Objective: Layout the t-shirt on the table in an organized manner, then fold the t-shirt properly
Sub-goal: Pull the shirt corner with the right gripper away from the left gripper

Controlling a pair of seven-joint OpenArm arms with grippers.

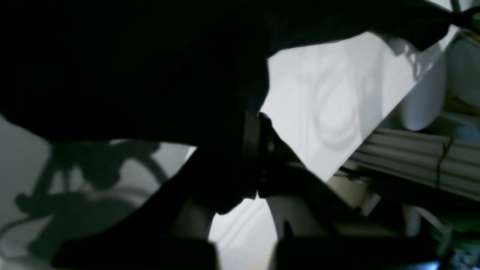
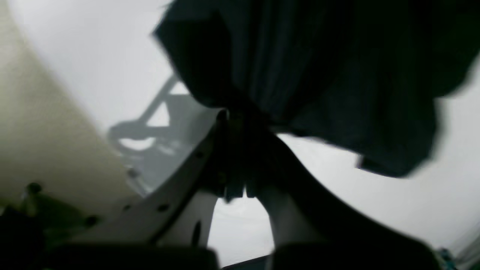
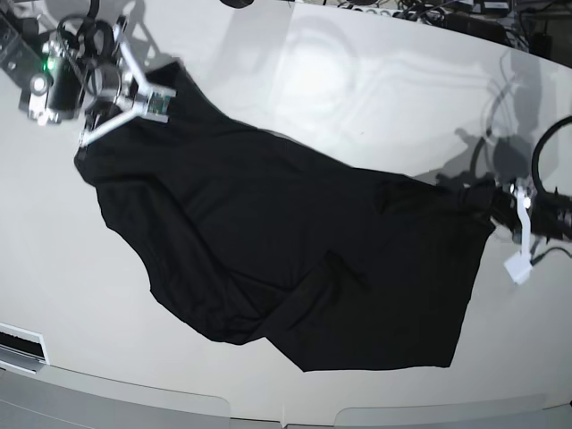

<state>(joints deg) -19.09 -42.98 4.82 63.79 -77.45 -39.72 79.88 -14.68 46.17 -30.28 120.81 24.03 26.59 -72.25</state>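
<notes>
The black t-shirt [image 3: 295, 268] lies stretched diagonally across the white table [image 3: 357, 80], wrinkled, with a fold bunched near its lower middle. My right gripper [image 3: 152, 103] is at the shirt's upper-left end. In the right wrist view the gripper [image 2: 240, 127] is shut on bunched fabric of the shirt [image 2: 318, 75], above the table [image 2: 93, 56]. My left gripper [image 3: 490, 198] is at the shirt's right end. In the left wrist view the gripper [image 1: 258, 157] is shut on the shirt [image 1: 131, 67], which hangs over the table [image 1: 330, 101].
Cables and gear [image 3: 429, 13] line the table's far edge. A white slotted part [image 3: 18, 344] sits at the front left edge. White slats and wires [image 1: 420, 157] lie beyond the table edge by the left arm. The curved front edge [image 3: 286, 416] is close to the shirt's lower hem.
</notes>
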